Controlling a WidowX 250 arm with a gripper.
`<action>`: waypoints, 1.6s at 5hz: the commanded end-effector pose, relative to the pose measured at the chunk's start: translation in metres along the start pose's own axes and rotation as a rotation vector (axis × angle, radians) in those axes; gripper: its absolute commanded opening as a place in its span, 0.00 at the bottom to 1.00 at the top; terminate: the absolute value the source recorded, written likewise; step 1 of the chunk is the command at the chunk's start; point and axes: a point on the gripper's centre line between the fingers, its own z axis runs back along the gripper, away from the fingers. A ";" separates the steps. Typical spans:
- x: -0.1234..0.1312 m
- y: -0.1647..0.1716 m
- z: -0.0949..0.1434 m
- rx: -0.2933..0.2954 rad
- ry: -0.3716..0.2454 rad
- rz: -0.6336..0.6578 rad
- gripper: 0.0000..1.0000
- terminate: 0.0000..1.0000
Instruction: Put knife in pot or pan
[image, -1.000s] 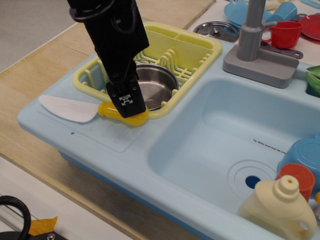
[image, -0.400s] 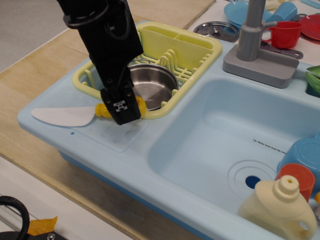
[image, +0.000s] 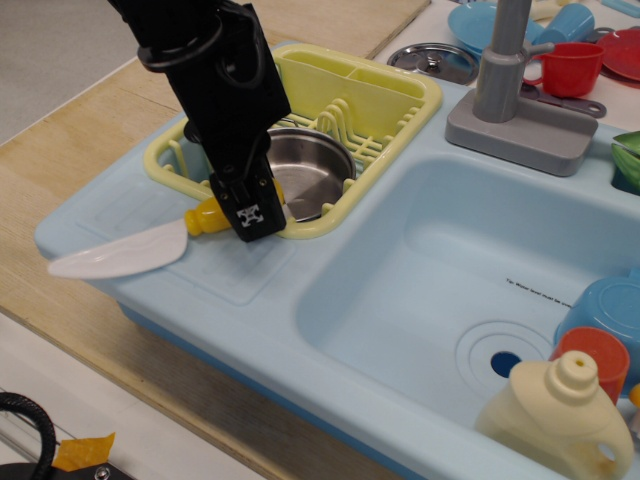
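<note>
Knife (image: 125, 250): white blade, yellow handle. Pot (image: 310, 172): shiny steel. Dish rack (image: 380, 95): pale yellow. Sink unit (image: 400, 290): light blue. Gripper (image: 248, 212): black, white-patterned tag. Faucet (image: 505, 60): grey. Cup (image: 570, 68): red. Detergent bottle (image: 560, 415): cream.

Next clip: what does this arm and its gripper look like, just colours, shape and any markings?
The arm is matte black and boxy, tapering down to a narrower black gripper. A small white patterned marker sits on the gripper's lower face. Black cable loops around the upper part of the arm. No other colours or labels show.
</note>
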 end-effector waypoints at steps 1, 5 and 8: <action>0.004 0.007 0.001 -0.001 0.004 -0.009 0.00 0.00; 0.059 0.063 0.014 0.003 0.116 -0.081 1.00 0.00; 0.059 0.061 0.009 -0.017 0.116 -0.005 1.00 1.00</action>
